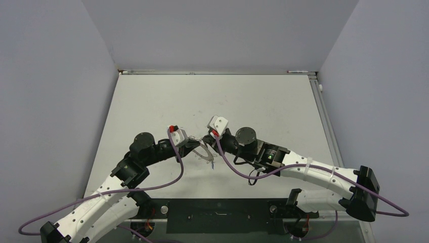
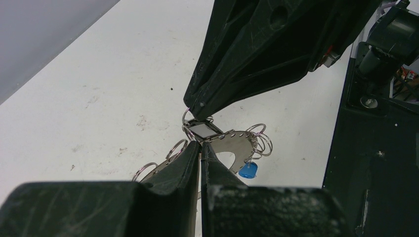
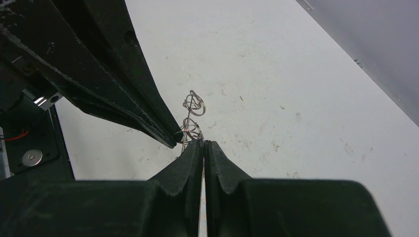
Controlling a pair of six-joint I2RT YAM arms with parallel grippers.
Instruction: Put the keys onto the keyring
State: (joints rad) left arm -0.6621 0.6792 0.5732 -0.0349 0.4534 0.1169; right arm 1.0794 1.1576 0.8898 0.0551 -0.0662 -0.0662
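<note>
You have the left gripper (image 2: 200, 148) clamped shut on the keyring (image 2: 237, 143) over the counter (image 2: 99, 98), and the right gripper (image 2: 196, 104) pinched shut at a small wire ring by its rim (threaded or not, I can't tell).

Two arms meet tip to tip near the centre of the overhead view. The left arm (image 1: 101, 202) climbs from 7 o'clock, folds at the elbow and levels its wrist toward 3 o'clock. The right arm (image 1: 313, 174) stretches in low from 4 o'clock, its wrist aimed toward 9 o'clock. The left gripper (image 1: 199, 146) has its fingers (image 2: 188, 163) pressed together. The right gripper (image 1: 206, 138) is likewise closed, its fingers (image 3: 220, 163) tight, with its tip just at 1 o'clock of the left one.
</note>
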